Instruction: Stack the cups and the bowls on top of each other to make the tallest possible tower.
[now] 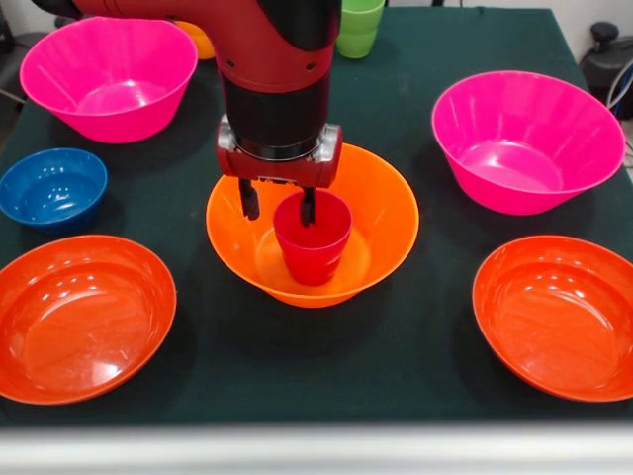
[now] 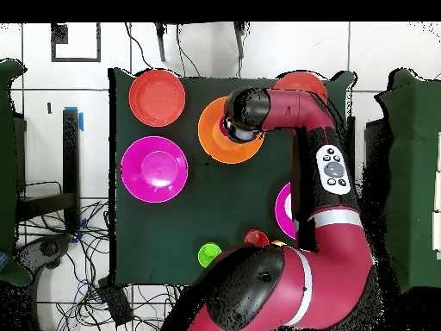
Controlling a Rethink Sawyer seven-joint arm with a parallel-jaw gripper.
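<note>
A red cup (image 1: 315, 247) stands upright inside the large orange bowl (image 1: 386, 213) at the table's middle. My gripper (image 1: 279, 210) hangs just over it, open. One finger is outside the cup's left wall and the other dips inside its mouth, and neither visibly presses the wall. In the overhead view the arm's wrist covers most of the cup, and only a sliver of it shows. The small blue bowl (image 1: 51, 186) sits at the left. Behind the left pink bowl is an orange cup (image 1: 200, 40), and a green cup (image 1: 360, 27) stands at the back.
Two large pink bowls (image 1: 109, 77) (image 1: 526, 139) stand at back left and right. Two shallow red-orange bowls (image 1: 81, 317) (image 1: 559, 315) lie at front left and right. In the overhead view the arm hides part of one pink bowl (image 2: 282, 209).
</note>
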